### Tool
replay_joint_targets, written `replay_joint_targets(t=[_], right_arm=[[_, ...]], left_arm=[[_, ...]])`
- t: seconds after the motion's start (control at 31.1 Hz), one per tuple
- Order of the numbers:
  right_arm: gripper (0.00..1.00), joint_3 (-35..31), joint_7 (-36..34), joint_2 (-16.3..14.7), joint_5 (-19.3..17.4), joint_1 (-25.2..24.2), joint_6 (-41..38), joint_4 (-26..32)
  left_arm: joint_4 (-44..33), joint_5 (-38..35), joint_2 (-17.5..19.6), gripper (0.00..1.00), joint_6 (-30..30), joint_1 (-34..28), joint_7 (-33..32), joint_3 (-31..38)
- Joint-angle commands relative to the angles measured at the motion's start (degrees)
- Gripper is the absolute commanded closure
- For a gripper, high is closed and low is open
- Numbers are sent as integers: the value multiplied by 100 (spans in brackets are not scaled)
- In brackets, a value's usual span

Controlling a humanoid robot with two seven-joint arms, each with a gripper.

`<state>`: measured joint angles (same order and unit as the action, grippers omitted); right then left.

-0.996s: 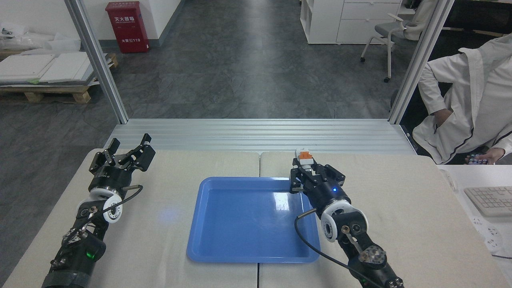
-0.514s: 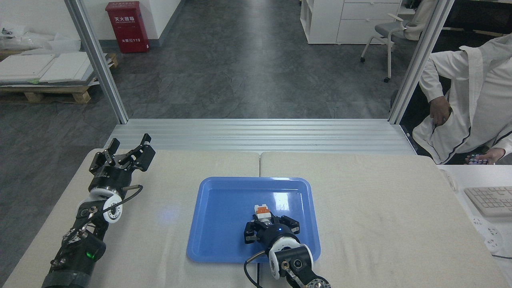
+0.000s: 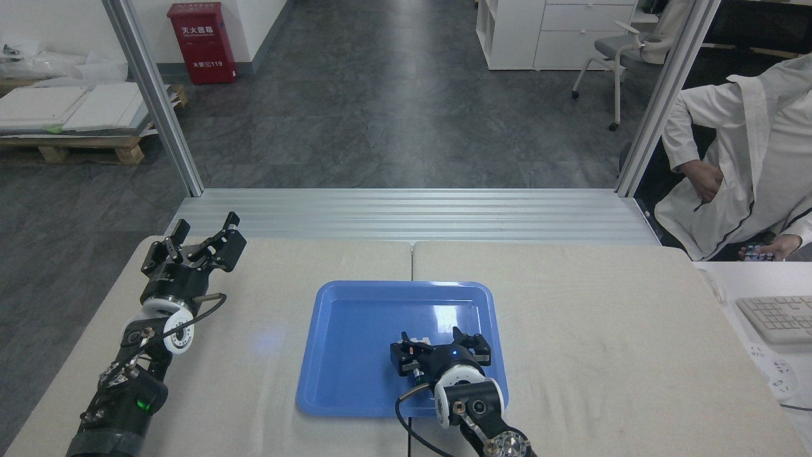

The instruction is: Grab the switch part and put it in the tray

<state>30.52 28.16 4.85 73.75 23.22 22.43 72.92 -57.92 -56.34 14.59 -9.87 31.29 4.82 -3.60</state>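
The blue tray (image 3: pixel 355 381) lies in the middle of the table. My right gripper (image 3: pixel 438 348) hovers low over its near right part, with its fingers (image 3: pixel 401 353) spread apart. The switch part (image 3: pixel 417 343) shows as a small white bit with a trace of orange between those fingers, down on the tray floor; its green end also shows below the gripper's left finger, and the rest of it is hidden. My left gripper (image 3: pixel 204 233) stands open and empty over the table's far left corner, well away from the tray.
A person in a white coat (image 3: pixel 748 158) sits at the right, holding a phone beside the table. A keyboard (image 3: pixel 777 317) rests on the side desk at the right edge. An aluminium frame post (image 3: pixel 152 95) rises behind the left arm.
My right gripper carried the switch part from beyond the tray's far right corner to its near right part. It has now turned, its fingers have spread, and the part sits lower. Left arm unchanged.
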Motion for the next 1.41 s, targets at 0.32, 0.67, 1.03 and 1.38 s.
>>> replay_joint_targets(t=[0.32, 0.67, 1.03, 1.38], right_arm=[[2, -2806, -2500, -2136, -581, 544, -3148, -453], [2, -2815, -2491, -2348, -959, 25, -3148, -524], [1, -2736, -2368, -2313, -950, 25, -3166, -507], [1, -2745, -2421, -2383, -880, -2, -3175, -314]], left_arm=[[0, 0, 0, 0, -6, 0, 1, 0], [0, 0, 0, 0, -6, 0, 1, 0], [0, 0, 0, 0, -6, 0, 1, 0], [0, 0, 0, 0, -6, 0, 1, 0]])
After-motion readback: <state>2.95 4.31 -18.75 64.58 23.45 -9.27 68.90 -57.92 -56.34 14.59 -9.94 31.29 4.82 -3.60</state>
